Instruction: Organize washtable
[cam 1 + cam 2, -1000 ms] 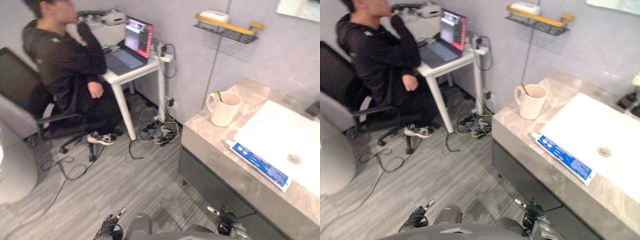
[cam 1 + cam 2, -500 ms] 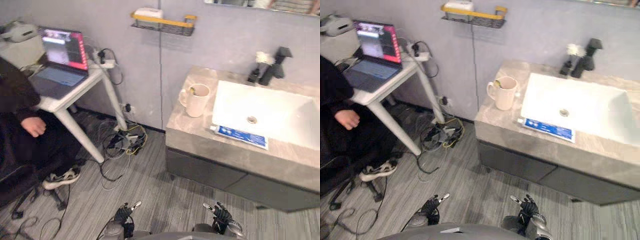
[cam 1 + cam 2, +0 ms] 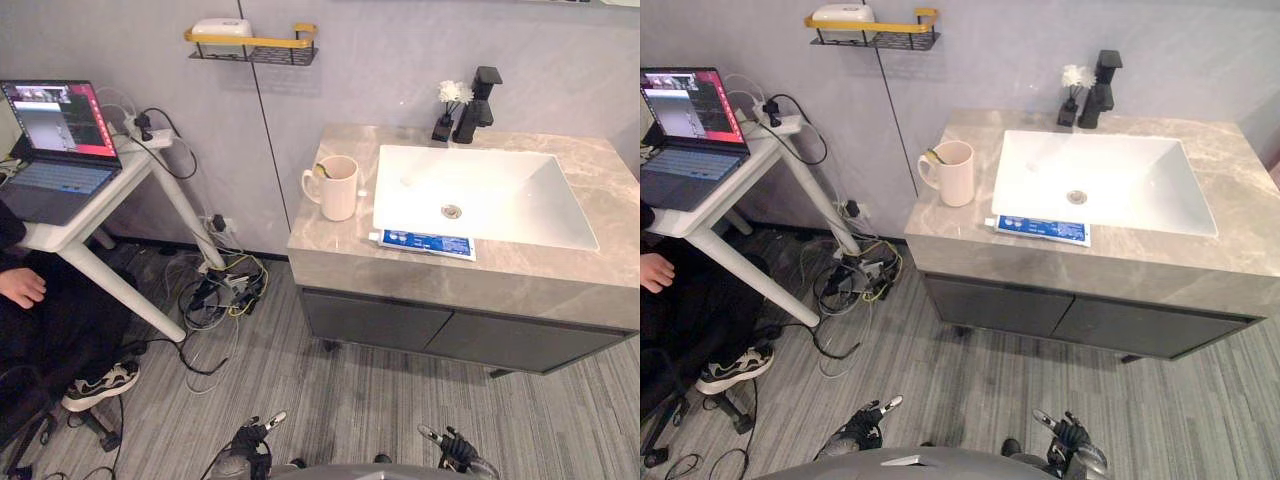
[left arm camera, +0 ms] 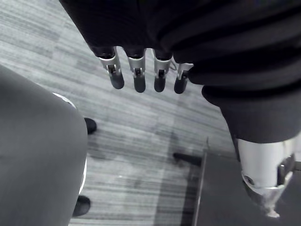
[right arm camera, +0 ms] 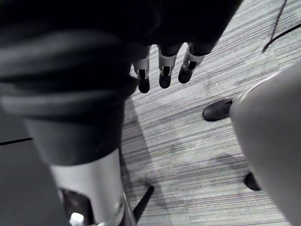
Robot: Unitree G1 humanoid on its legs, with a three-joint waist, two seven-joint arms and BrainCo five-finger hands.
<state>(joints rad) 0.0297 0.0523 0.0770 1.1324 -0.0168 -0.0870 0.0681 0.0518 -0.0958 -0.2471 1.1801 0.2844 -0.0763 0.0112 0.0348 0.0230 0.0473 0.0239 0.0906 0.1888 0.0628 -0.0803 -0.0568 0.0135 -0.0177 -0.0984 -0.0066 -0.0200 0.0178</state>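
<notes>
Grey stone-look worktop [image 3: 420,281] of the washtable stands well ahead of the robot, and judging by how things lie on it, the tidying has not begun. Off to the left an open laptop [image 3: 52,135] sits on a white side table, apart from the job. On the wall between that table and the washtable hangs a wire shelf with a yellow rail [image 3: 252,45], carrying a white box. At the worktop's left end a cream mug [image 3: 338,188] stands upright with what looks like a toothbrush [image 3: 320,170] leaning inside it. Just right of the mug, a blue-and-white toothpaste tube [image 3: 422,243] lies flat along the front rim of the white basin [image 3: 500,190], touching or nearly touching it. Behind the basin stand a small dark vase with a white flower [image 3: 447,104] and, beside it, a black tap [image 3: 479,94].

The left hand [image 3: 247,441] hangs low over the floor, its fingers [image 4: 139,78] straight and loose, holding nothing. The right hand [image 3: 456,448] hangs likewise, fingers [image 5: 164,67] relaxed and empty. Everything is left to do: probably the tube needs a proper place, in the mug or on the shelf.
</notes>
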